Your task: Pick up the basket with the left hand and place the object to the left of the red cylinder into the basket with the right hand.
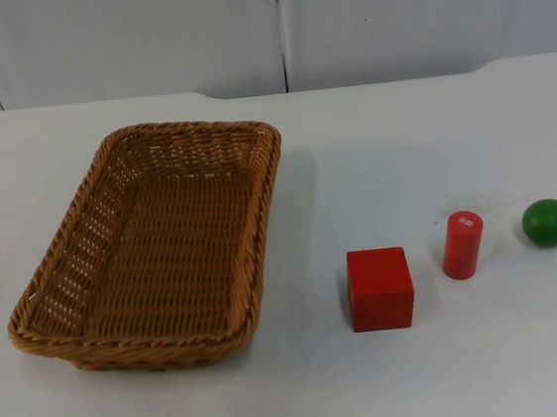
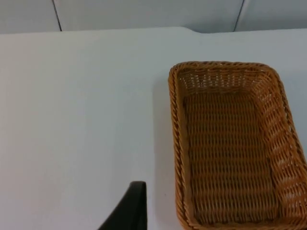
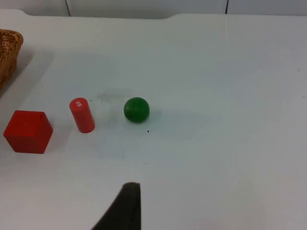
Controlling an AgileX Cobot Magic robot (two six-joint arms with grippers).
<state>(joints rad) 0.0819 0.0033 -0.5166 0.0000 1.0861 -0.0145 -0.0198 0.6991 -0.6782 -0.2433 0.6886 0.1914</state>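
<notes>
Brown woven wicker basket (image 1: 153, 247) left on white table (image 1: 494, 365); red cube (image 1: 380, 288) just left of red cylinder (image 1: 462, 245). Gripper openings: cannot tell. Risk: right gripper bumps cylinder, toppling it.

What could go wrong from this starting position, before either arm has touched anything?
1. The red cube stands close beside the red cylinder; fingers closing on the cube might knock the upright cylinder over.
2. Cube and cylinder share one colour, and the green ball lies on the cylinder's other side, so the wrong object could be picked.
3. The basket is wide and shallow; gripped at one rim, it may tilt and let the cube slide.
</notes>
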